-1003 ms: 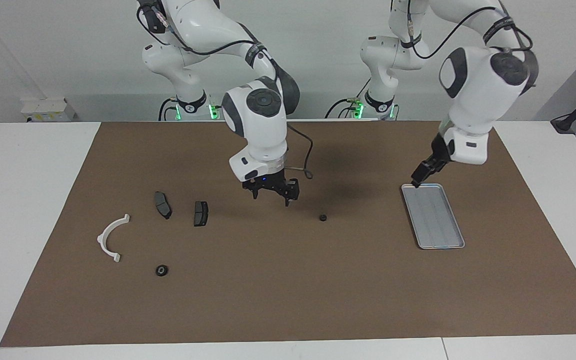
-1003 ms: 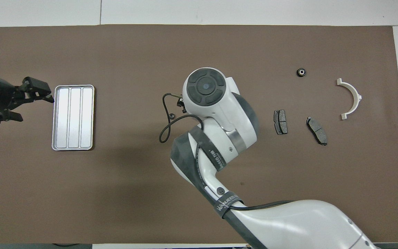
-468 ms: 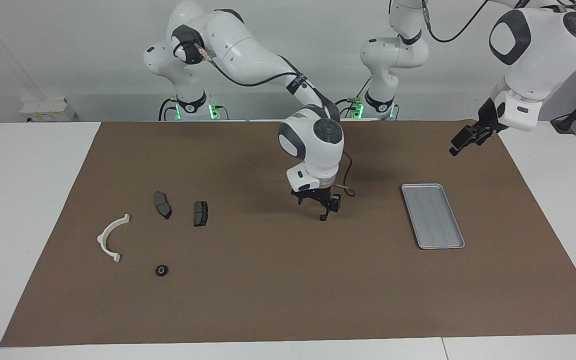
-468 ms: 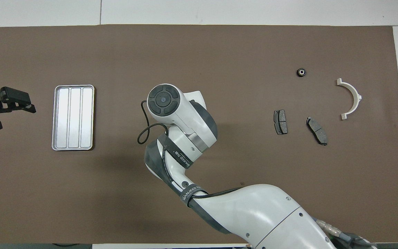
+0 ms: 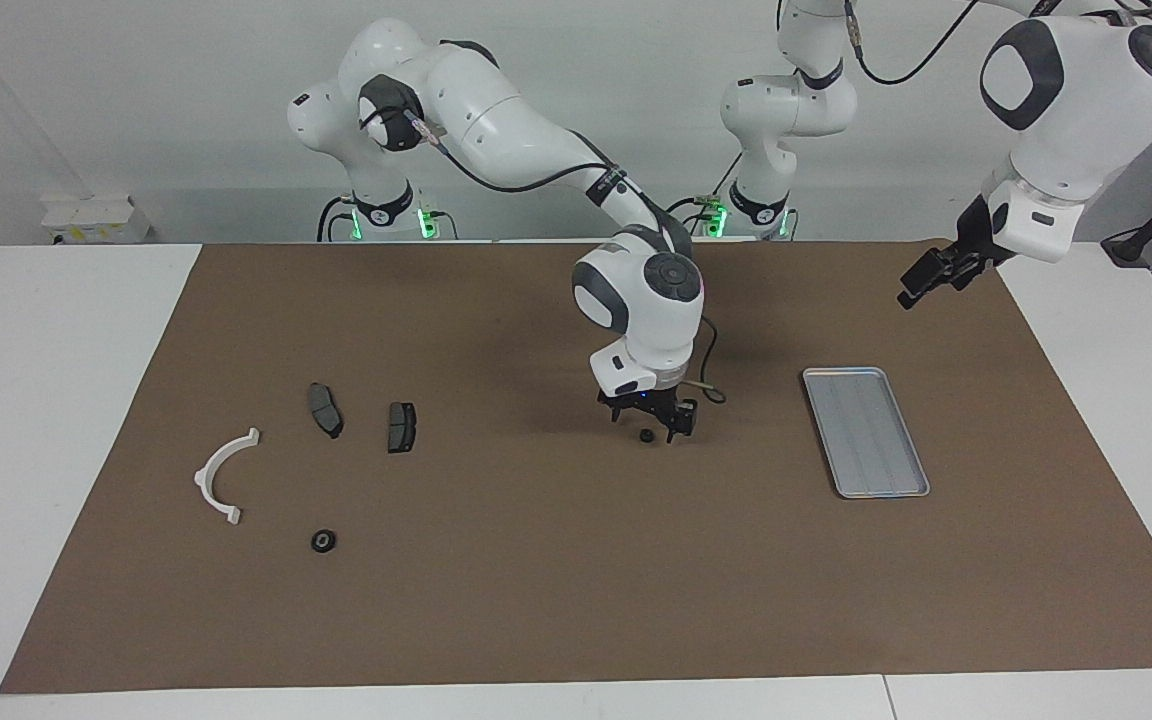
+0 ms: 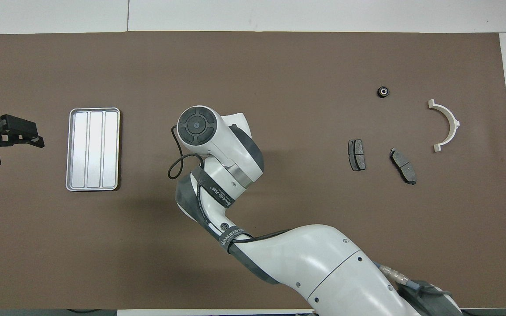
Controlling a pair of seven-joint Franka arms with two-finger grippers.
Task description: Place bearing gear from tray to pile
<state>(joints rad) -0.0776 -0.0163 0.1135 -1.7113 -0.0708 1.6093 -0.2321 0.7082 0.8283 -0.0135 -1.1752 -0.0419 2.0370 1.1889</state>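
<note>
A small black bearing gear (image 5: 646, 437) lies on the brown mat, beside the tray toward the right arm's end. My right gripper (image 5: 648, 429) is down at the mat, open, with a finger on either side of this gear. In the overhead view the right arm's wrist hides both. The silver ridged tray (image 5: 866, 432) (image 6: 92, 149) holds nothing. The pile is at the right arm's end: a white bracket (image 5: 204, 478) (image 6: 455, 123), two brake pads (image 5: 325, 409) (image 5: 401, 426) and another bearing gear (image 5: 323, 541) (image 6: 382, 91). My left gripper (image 5: 921, 280) (image 6: 19, 151) waits raised and open over the mat's edge.
The brown mat (image 5: 556, 600) covers most of the white table. The right arm (image 6: 279, 245) stretches across the mat's middle from the robots' end. A black cable loop (image 6: 176, 162) hangs off its wrist.
The right gripper swung from near the brake pads toward the tray and sank around the gear on the mat. The left gripper rose from the tray's corner and drew back.
</note>
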